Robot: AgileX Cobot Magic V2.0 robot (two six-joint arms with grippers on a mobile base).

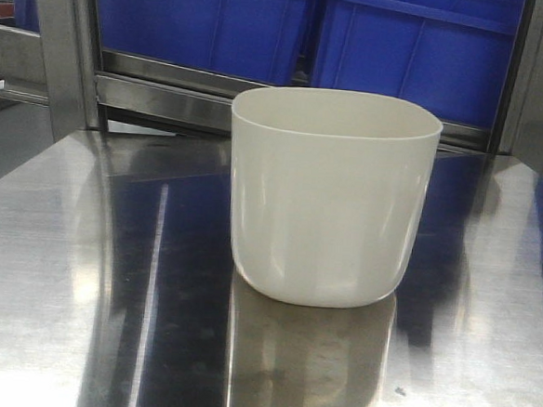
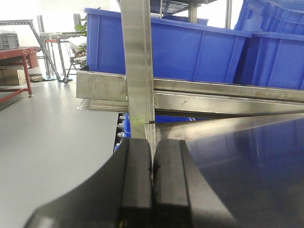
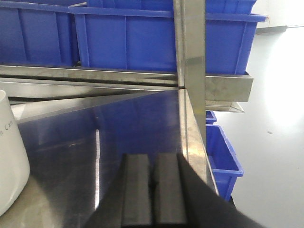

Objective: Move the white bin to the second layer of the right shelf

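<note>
The white bin (image 1: 331, 198) stands upright on the steel bench (image 1: 62, 273), about mid-width and toward the front half, with its mouth open upward. Bare bench surface lies all around it: wide strips to either side and a shorter stretch in front. Behind it the bench ends at a steel rack bar (image 1: 167, 94) that carries a row of blue crates (image 1: 200, 22), with a broad stretch of bench between bin and bar.

In the left wrist view, the left end effector (image 2: 152, 156) is closed with its two black fingers pressed together and nothing between them. It sits at the bench's left edge, in line with a steel upright (image 2: 137, 71). Grey floor (image 2: 47, 142) drops away to its left, and the bin does not show in this view.

In the right wrist view, the right end effector (image 3: 153, 164) is likewise closed and empty, low over the bench and near its right edge, where another upright (image 3: 192, 57) rises. Beyond that edge is open floor, with lower crates (image 3: 223, 156) tucked under the bench. The bin shows at the far left of this view, well apart from the fingers, with clear bench between them.
</note>
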